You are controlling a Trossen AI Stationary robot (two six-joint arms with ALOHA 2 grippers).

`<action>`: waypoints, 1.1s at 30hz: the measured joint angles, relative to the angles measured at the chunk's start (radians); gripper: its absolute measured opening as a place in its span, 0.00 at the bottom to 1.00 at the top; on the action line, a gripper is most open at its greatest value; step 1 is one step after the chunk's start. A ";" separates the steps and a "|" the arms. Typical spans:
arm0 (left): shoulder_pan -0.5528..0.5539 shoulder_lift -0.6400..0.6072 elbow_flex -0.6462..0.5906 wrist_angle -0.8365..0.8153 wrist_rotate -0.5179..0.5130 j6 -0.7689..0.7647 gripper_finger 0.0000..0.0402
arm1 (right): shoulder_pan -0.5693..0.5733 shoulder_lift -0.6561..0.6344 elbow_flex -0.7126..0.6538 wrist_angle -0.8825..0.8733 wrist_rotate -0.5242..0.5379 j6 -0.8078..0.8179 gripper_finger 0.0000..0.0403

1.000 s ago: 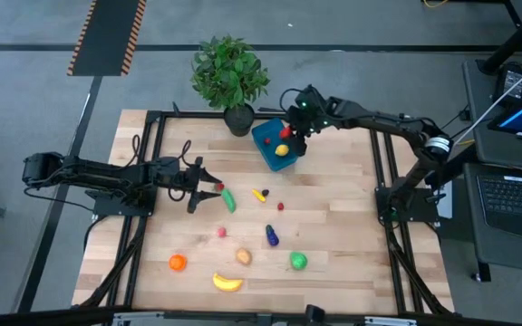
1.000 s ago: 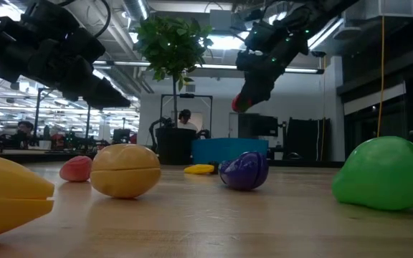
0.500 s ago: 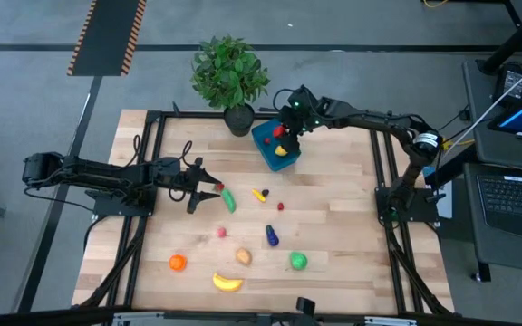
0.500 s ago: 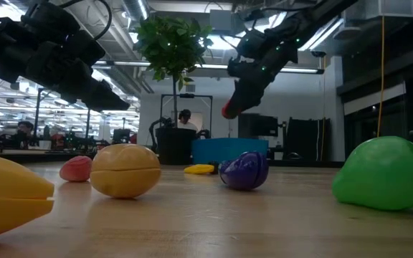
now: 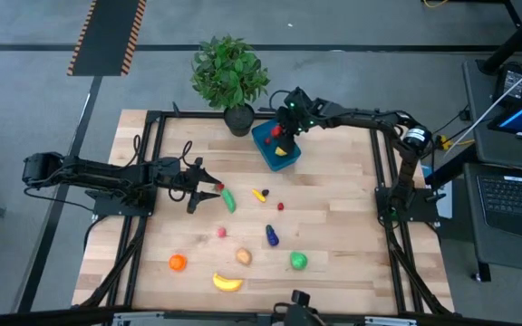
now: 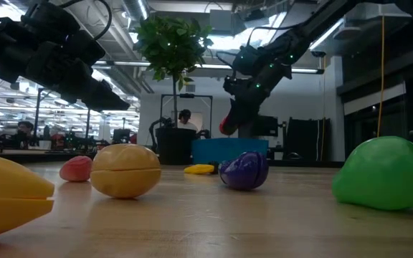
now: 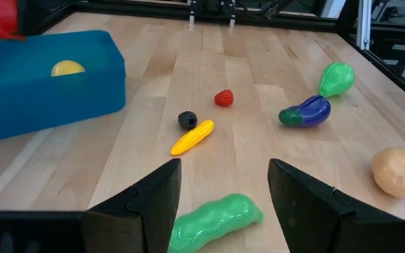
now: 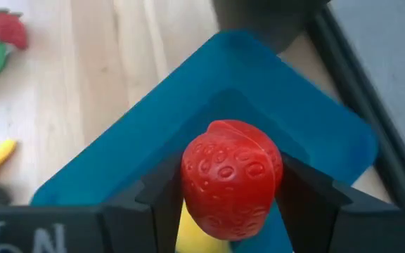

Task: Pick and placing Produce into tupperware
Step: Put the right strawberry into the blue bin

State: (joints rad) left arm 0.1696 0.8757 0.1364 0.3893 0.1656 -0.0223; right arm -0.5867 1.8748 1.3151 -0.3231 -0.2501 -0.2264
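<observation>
Your right gripper [image 8: 230, 193] is closed on a red strawberry [image 8: 232, 178] and hangs directly above the blue tupperware [image 5: 274, 143], where a yellow fruit [image 7: 67, 68] already lies inside. Your left gripper [image 7: 223, 190] has its fingers spread apart and holds nothing, just over the green cucumber [image 7: 215, 220] on the table [image 5: 333, 208]. The remaining produce lies scattered on the wood, for example the eggplant [image 7: 305, 112] and the banana [image 5: 227, 282].

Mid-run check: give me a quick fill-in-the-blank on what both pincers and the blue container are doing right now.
1. The right pincer is shut on a red ____.
2. It hangs above the blue ____, next to the potted plant.
3. Inside the container already lies a ____ fruit.
4. The left pincer is open above the green ____.

Missing words: strawberry; tupperware; yellow; cucumber.
</observation>
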 joint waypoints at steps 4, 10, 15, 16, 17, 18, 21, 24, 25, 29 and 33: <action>0.000 0.000 0.000 0.000 0.000 0.000 0.51 | -0.002 0.009 0.001 0.038 0.000 -0.001 0.47; 0.000 0.000 0.000 0.000 0.000 -0.001 0.51 | -0.005 0.078 0.124 -0.052 -0.003 -0.039 0.47; 0.000 0.000 0.000 0.000 0.000 -0.001 0.51 | -0.019 0.145 0.268 -0.182 -0.006 -0.048 0.47; 0.000 0.000 0.000 0.000 0.000 -0.001 0.51 | -0.023 0.153 0.286 -0.197 -0.005 -0.048 0.47; 0.000 0.000 0.000 0.000 0.000 -0.001 0.51 | -0.026 0.161 0.300 -0.212 -0.003 -0.048 0.47; 0.000 0.000 0.000 -0.001 0.000 -0.001 0.51 | -0.029 0.167 0.309 -0.226 0.003 -0.048 0.47; 0.000 0.000 0.000 -0.009 0.000 -0.001 0.51 | -0.035 0.189 0.317 -0.258 0.021 -0.048 0.47; 0.000 0.000 0.000 -0.015 0.000 -0.001 0.51 | -0.036 0.213 0.317 -0.264 0.023 -0.048 0.47; 0.000 0.000 0.000 -0.015 0.000 -0.001 0.51 | -0.036 0.220 0.317 -0.264 0.023 -0.048 0.47; 0.000 0.000 0.000 -0.015 0.000 -0.001 0.51 | -0.037 0.244 0.317 -0.261 0.024 -0.050 0.47; 0.000 0.000 0.000 -0.015 0.000 -0.001 0.51 | -0.037 0.259 0.317 -0.257 0.039 -0.064 0.47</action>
State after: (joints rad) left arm 0.1696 0.8757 0.1364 0.3744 0.1654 -0.0231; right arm -0.6239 2.1333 1.6321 -0.5800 -0.2111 -0.2900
